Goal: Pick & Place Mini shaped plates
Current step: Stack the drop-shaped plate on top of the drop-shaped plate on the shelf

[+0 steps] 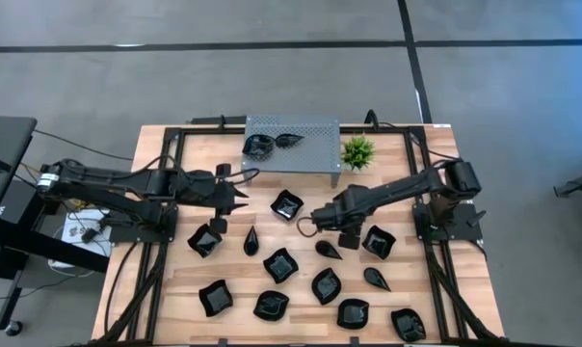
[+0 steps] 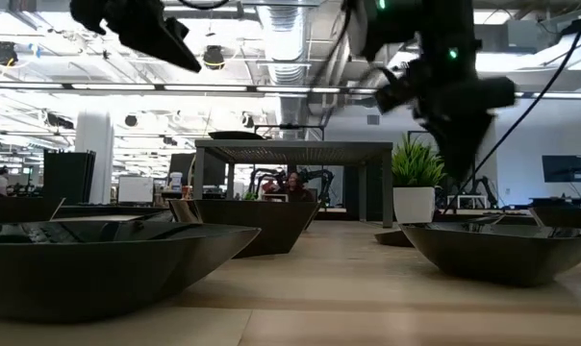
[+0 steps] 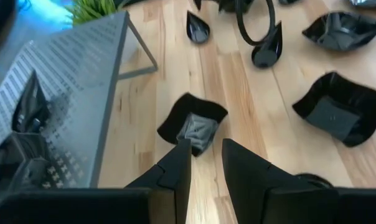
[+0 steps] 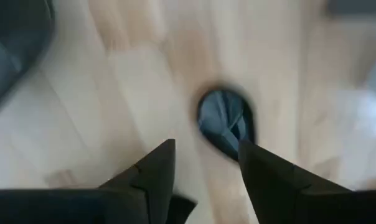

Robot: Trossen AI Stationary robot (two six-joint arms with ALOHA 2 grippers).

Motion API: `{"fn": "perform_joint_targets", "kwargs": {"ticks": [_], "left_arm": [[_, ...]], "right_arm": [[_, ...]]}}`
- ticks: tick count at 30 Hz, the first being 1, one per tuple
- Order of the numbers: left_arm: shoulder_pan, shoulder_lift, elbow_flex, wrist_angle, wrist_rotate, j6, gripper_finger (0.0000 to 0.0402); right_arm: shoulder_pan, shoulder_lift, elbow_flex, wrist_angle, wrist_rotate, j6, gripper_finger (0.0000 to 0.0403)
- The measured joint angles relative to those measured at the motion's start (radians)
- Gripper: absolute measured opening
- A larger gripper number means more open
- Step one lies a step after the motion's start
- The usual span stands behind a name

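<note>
You have 2 glossy black mini shaped plates (image 1: 270, 144) on the grey perforated metal stand (image 1: 315, 129); roughly 14 remain on the table below it. Right gripper (image 1: 310, 220) open, empty, over a teardrop plate (image 4: 226, 122); left gripper (image 1: 245, 200) part-open, empty, beside the stand.

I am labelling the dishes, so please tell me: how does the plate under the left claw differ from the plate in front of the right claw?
The plate under the left claw is a wavy-edged square; the plate before the right claw is a teardrop. The square one looks deeper, with a flat bottom and raised corners; the teardrop is shallow and narrows to a point. The square one lies near the grey stand; the teardrop lies farther out. Both are glossy black and rest on the wooden table.
</note>
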Motion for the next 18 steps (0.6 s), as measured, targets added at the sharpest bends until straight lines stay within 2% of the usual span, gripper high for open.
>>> {"fn": "perform_joint_targets", "kwargs": {"ticks": [2,18], "left_arm": [[0.0,0.0,-0.016,0.005,0.0,0.0,0.0092],[0.0,0.0,-0.03,0.034,0.0,0.0,0.0092]], "right_arm": [[-0.008,0.022,-0.013,-0.015,-0.029,-0.014,0.0164],[-0.105,0.199,-0.027,0.036,-0.058,-0.128,0.0143]]}}
